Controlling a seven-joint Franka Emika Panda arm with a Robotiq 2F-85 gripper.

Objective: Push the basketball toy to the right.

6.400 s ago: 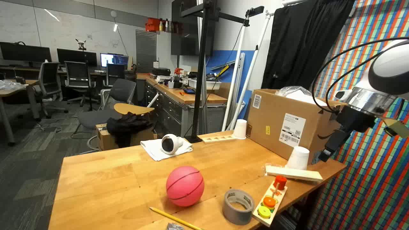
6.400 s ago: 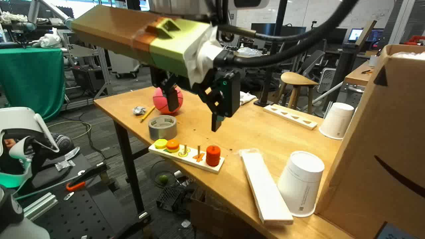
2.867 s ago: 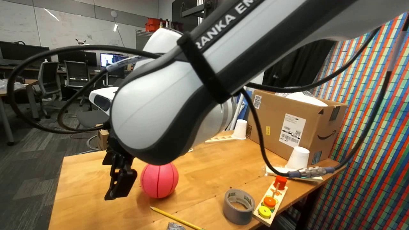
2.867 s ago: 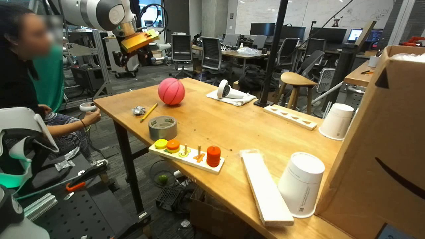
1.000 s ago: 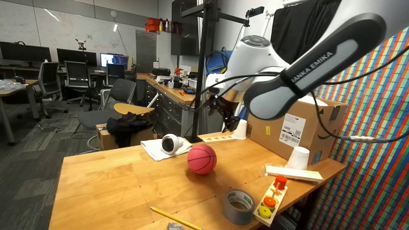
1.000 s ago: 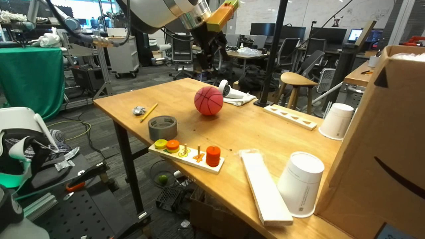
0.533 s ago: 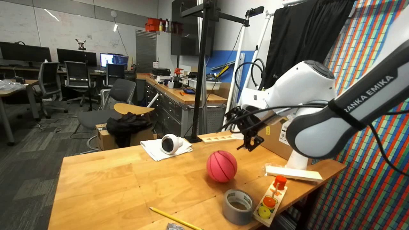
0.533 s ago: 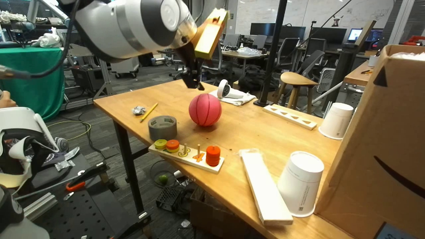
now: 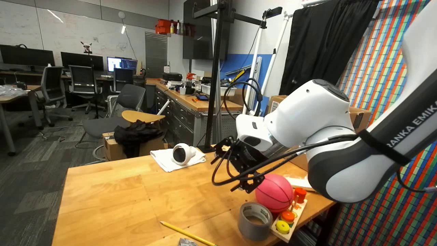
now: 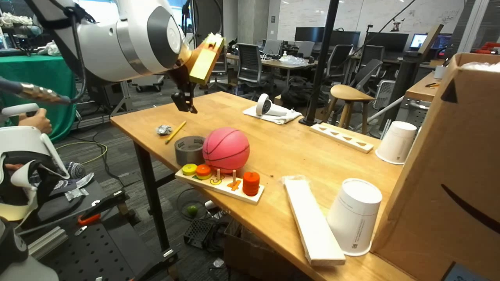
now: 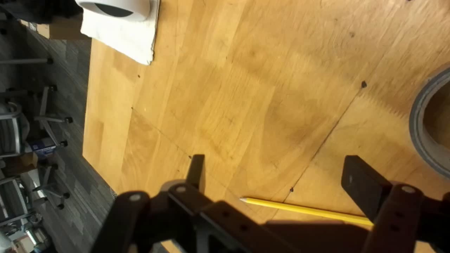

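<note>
Half a second on, the pink basketball [image 10: 226, 149] has shifted nearer the grey tape roll [image 9: 253, 233] and the wooden peg toy [image 10: 222, 185]; it sits just beside both (whether it touches either, I cannot tell). The gripper [image 11: 275, 170] has moved too and hangs above the table [image 11: 211, 116], apart from the ball. Its jaws are released and spread wide, bare wood and a yellow pencil [image 11: 306, 209] showing between them. The tabletop is honey-coloured wood with dark specks, bearing a white cloth [image 11: 121, 40], upside-down white cups [image 10: 353, 218] and a cardboard box [image 10: 441, 164]. Beyond are office chairs [image 9: 82, 78], monitors [image 9: 27, 56] and a whiteboard [image 9: 73, 29]. The ball is round, equally long every way; its dark seams curve aslant in both exterior views.
</note>
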